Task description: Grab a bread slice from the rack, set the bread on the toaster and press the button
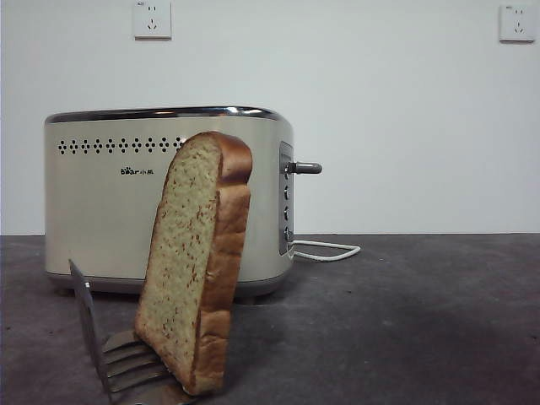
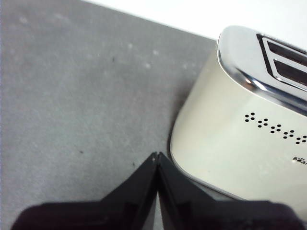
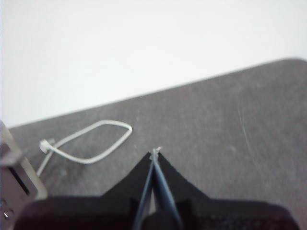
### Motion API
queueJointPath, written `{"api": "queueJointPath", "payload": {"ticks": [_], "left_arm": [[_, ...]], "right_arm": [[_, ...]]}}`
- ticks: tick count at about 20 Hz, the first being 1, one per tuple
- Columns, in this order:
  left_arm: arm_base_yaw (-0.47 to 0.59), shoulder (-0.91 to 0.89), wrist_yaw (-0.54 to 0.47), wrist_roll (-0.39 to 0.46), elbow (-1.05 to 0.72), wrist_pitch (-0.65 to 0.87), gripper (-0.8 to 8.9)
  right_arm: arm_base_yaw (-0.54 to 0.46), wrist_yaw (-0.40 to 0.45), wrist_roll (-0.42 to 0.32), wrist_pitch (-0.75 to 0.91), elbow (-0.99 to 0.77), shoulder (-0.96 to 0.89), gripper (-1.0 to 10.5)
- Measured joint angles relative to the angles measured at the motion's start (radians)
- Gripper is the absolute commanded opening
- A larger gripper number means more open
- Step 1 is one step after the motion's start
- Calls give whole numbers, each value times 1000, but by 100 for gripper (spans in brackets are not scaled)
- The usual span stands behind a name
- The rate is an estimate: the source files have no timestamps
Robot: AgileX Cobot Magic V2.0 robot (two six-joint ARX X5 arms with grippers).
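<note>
The slice of bread stands tilted in the steel rack at the front left, brown crust to the right, flecked crumb facing me. Behind it stands the cream toaster with chrome rim, grey side panel and a lever. In the left wrist view the toaster shows with its top slots. My left gripper is shut and empty, above the table beside the toaster. My right gripper is shut and empty, over bare table near the cord. Neither arm shows in the front view.
The toaster's white cord loops on the dark table to its right, also in the right wrist view. A white wall with two sockets stands behind.
</note>
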Motion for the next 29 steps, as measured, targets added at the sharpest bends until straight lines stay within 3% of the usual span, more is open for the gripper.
{"api": "queueJointPath", "payload": {"ticks": [7,13,18,20,24,26,29], "left_arm": [[-48,196,12,-20,187,-174,-6],[-104,352,39,-57,394,-481,-6],[-220,449,39,-19,579,-672,-6],[-296,485,40,51,658,-727,-6],[-480,554,41,287,754,-809,-4],[-576,578,42,442,760,-829,0],[-725,596,40,774,760,-835,0]], "right_arm": [[0,0,1,-115,140,31,-3],[0,11,-2,-269,285,105,-3],[0,14,-39,-340,391,200,-3],[0,14,-54,-352,430,245,-3],[0,14,-61,-388,484,322,-3],[0,14,-63,-405,492,352,-3],[0,13,-98,-414,492,378,-3]]}}
